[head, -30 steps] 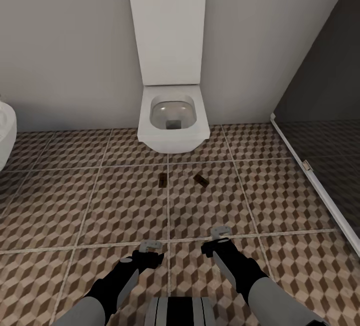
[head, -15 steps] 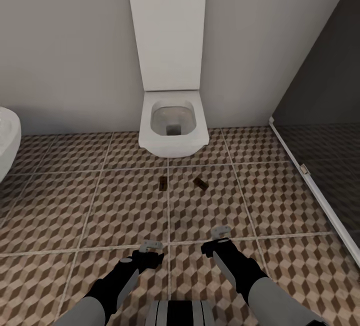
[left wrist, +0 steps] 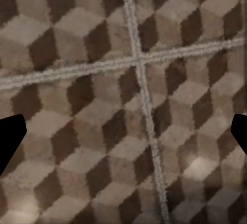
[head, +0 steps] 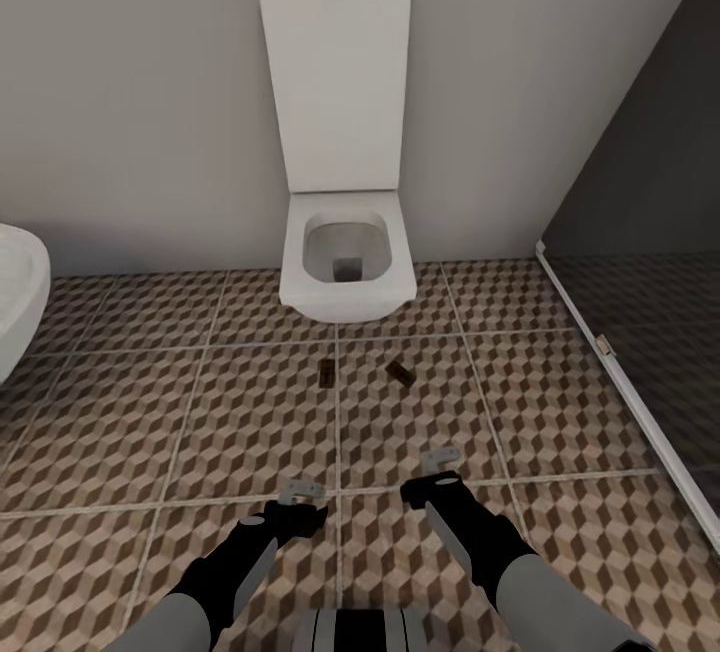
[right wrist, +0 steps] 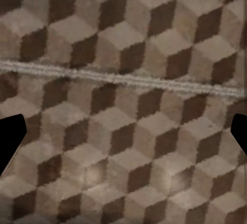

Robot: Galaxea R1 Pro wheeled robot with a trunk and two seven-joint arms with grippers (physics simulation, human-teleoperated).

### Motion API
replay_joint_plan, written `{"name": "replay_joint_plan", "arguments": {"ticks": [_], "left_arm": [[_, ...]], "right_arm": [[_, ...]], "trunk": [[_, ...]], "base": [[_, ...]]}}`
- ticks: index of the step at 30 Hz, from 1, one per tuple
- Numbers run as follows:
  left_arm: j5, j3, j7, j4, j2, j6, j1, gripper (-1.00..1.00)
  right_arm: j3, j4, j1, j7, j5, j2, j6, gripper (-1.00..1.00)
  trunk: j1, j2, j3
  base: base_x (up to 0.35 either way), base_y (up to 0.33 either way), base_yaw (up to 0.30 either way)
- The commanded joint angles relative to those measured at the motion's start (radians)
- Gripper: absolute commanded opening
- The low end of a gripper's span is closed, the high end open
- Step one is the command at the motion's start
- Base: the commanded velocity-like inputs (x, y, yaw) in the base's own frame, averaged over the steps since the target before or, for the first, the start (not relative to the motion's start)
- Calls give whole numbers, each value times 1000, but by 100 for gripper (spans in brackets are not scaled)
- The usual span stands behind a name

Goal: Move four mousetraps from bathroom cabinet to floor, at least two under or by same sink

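Two mousetraps (head: 327,373) (head: 400,372) lie mid-frame on the bathroom floor (head: 150,412), just in front of the toilet (head: 347,267), with open tile all around. A dark glass partition (head: 640,262) walls off the right edge. Left tool (head: 301,490) and right tool (head: 440,458) are both spread, holding nothing. No readable writing.

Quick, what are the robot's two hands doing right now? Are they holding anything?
Left hand: open, holding nothing, above the bathroom floor.
Right hand: open, holding nothing, above the same floor.
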Motion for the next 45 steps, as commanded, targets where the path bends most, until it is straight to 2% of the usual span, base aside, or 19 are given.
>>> {"name": "replay_joint_plan", "arguments": {"ticks": [1,14,45], "left_arm": [[10,-3,1,-1,1,5,0,100],[10,-4,1,-2,1,5,0,100],[10,-4,1,-1,1,5,0,100]], "right_arm": [[7,-2,-1,-9,-11,-1,3,100],[7,-9,-1,-6,-12,-2,-1,100],[7,-9,-1,2,-11,-3,-1,100]], "trunk": [[-4,7,3],[-54,98,47],[-173,315,191]], "base": [[0,0,0],[0,0,0],[0,0,0]]}}
